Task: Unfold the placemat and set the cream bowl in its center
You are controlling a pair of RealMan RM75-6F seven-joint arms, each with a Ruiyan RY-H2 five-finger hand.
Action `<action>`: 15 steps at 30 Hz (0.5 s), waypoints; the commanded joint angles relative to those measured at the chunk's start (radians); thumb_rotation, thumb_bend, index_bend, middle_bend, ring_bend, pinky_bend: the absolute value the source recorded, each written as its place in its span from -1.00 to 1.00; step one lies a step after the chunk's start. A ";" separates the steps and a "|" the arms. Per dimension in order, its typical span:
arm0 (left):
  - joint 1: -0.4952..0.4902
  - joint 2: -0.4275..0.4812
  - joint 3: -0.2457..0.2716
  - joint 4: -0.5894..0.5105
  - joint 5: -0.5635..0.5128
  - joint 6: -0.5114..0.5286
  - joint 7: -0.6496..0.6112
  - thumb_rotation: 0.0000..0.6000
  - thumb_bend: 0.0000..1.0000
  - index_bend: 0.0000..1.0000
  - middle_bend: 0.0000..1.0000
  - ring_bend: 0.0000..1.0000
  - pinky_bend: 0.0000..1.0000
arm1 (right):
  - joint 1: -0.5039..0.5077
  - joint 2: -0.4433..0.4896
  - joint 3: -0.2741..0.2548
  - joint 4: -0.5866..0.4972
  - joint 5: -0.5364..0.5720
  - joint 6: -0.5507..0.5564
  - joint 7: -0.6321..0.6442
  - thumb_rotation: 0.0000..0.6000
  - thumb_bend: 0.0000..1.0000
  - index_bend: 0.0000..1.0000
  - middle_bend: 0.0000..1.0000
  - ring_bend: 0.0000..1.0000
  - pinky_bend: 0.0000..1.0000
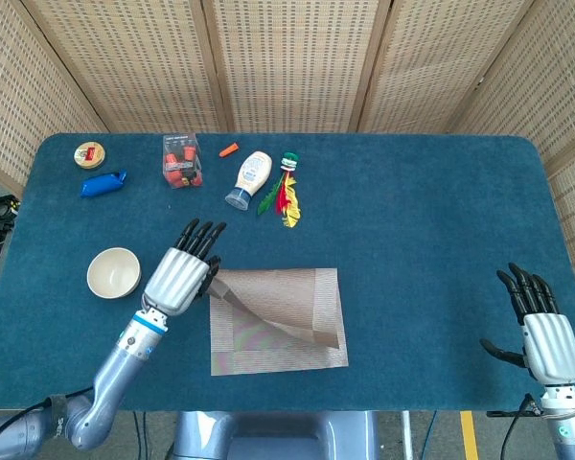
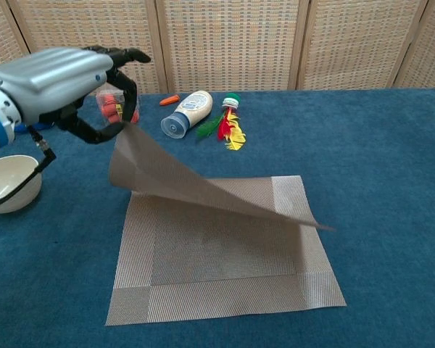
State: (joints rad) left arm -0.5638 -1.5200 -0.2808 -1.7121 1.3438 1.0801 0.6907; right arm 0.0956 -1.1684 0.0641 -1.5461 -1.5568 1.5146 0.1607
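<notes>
The placemat [image 2: 225, 254] lies near the front edge of the table [image 1: 412, 240], a little left of centre, its long side running left to right. Its lower layer is flat on the cloth; the upper layer is lifted at the left corner and hangs in a slope down to the right, where it meets the mat again at the far right part. I hold that raised corner pinched in my left hand [image 2: 65, 80], thumb under and fingers over, well above the table.

The fold appears to run along the far edge, so in my judgement the flap has to be carried away from me, toward the far side, and laid down there.

The cream bowl [image 1: 113, 273] stands upright on the table just left of my left hand, apart from the mat. My left hand is by far the nearer to it.

My right hand [image 1: 541, 331] is held up at the near right corner, fingers spread, holding nothing, well apart from mat and bowl.

Along the far left are a sauce bottle [image 1: 250, 178], a clear box of red pieces [image 1: 180, 161] and a feather toy [image 1: 286, 186].
</notes>
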 commanded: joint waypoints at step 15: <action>-0.173 0.004 -0.098 0.282 -0.232 -0.072 -0.003 1.00 -0.01 0.08 -1.00 -1.00 -1.00 | 0.015 -0.032 0.003 0.024 0.021 -0.033 -0.057 1.00 -0.83 -0.83 -1.00 -1.00 -1.00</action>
State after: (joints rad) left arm -0.7231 -1.5150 -0.3811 -1.4602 1.1251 1.0138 0.6977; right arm 0.1106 -1.1989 0.0680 -1.5230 -1.5364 1.4826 0.1041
